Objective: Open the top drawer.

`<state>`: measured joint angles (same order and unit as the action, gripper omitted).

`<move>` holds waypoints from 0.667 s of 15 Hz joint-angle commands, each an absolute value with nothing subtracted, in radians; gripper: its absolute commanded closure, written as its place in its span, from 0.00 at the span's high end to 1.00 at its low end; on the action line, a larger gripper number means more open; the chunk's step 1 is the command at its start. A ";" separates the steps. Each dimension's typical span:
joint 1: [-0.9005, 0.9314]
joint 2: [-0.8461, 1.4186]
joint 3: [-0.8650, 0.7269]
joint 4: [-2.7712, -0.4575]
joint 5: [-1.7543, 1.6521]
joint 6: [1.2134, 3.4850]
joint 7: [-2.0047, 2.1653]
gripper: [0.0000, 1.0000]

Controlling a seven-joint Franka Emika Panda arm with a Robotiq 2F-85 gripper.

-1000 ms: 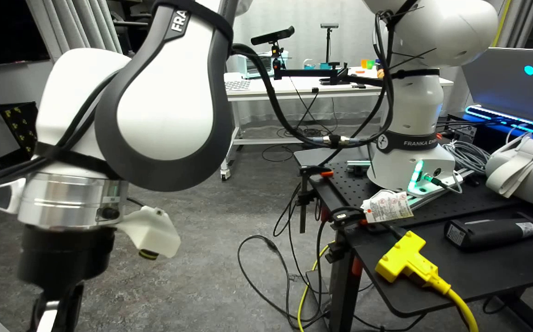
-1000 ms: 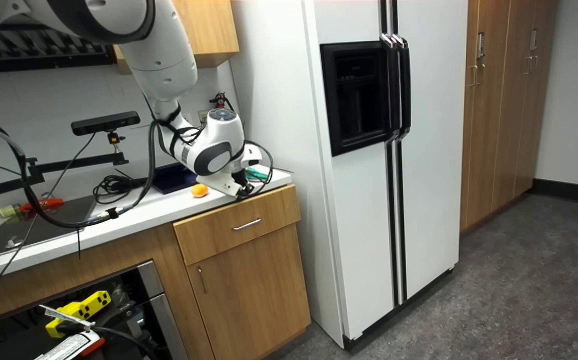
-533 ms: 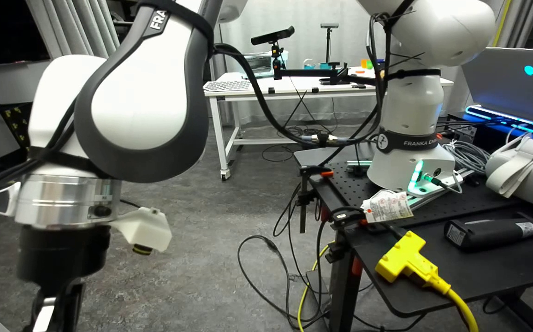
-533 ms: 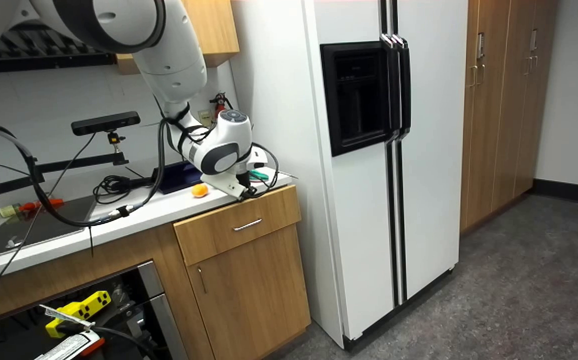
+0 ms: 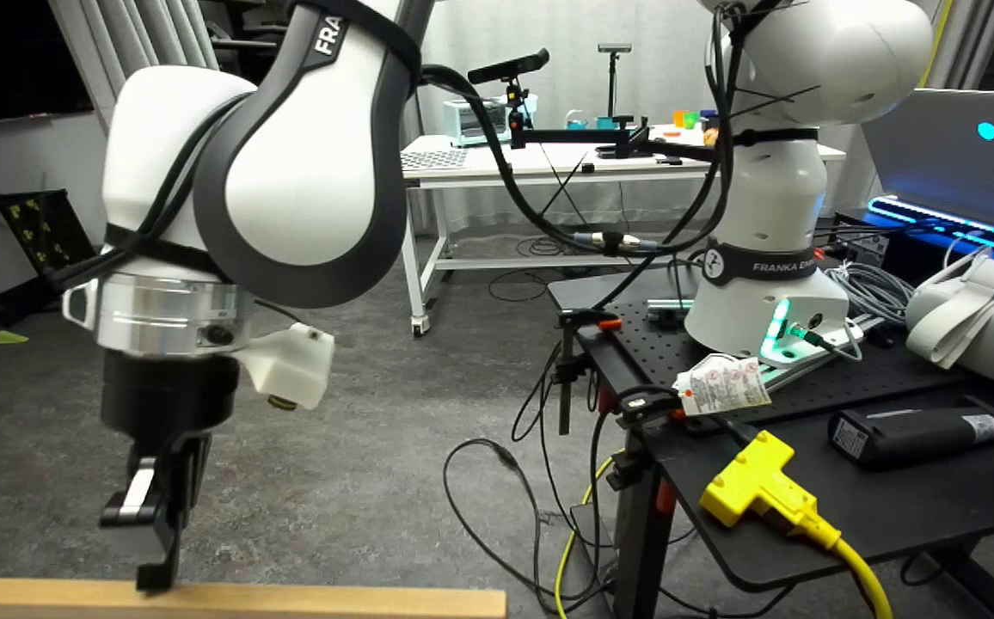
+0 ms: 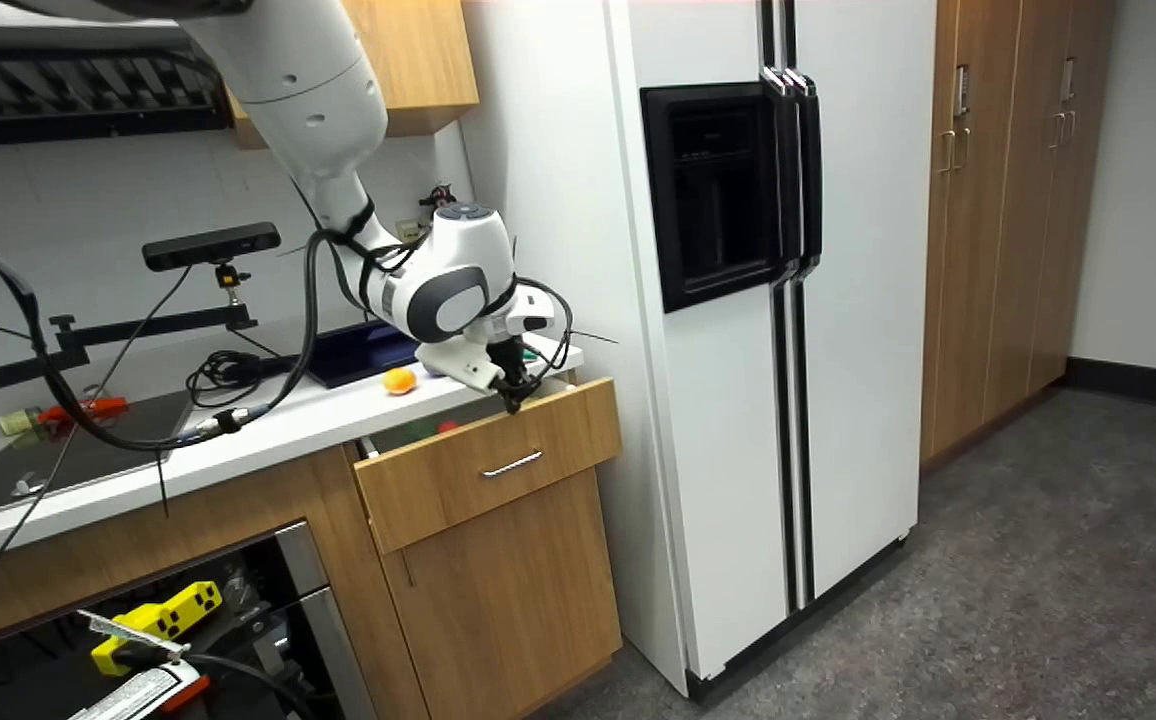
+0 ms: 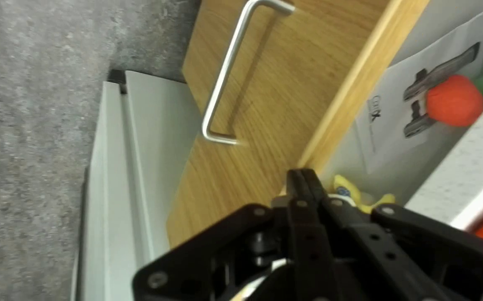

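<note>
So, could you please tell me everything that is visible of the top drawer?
The top drawer stands partly open below the white countertop, above a cabinet door and beside the fridge. Its front looks like light brown wood with visible grain, carries a silver bar handle and has a paler rim on top. Inside it is whitish; a printed sheet, a red round thing and something yellow lie there. The shut gripper has its tips at the rim, apparently hooked behind it; contact is hard to confirm.

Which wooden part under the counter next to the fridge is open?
The top drawer, above the cabinet door: it sticks out, so you can see inside, while the door looks flat and shut.
</note>
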<state>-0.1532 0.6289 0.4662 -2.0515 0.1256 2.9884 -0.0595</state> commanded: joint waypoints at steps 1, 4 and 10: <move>-0.052 0.560 0.249 -2.163 0.126 3.023 0.018 0.00; 0.016 0.557 0.101 -2.218 0.113 3.026 0.071 0.00; 0.202 0.519 -0.099 -2.298 0.078 3.080 0.164 0.00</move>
<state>0.1029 0.5820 -0.0261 -2.2364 0.1040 3.0530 0.0978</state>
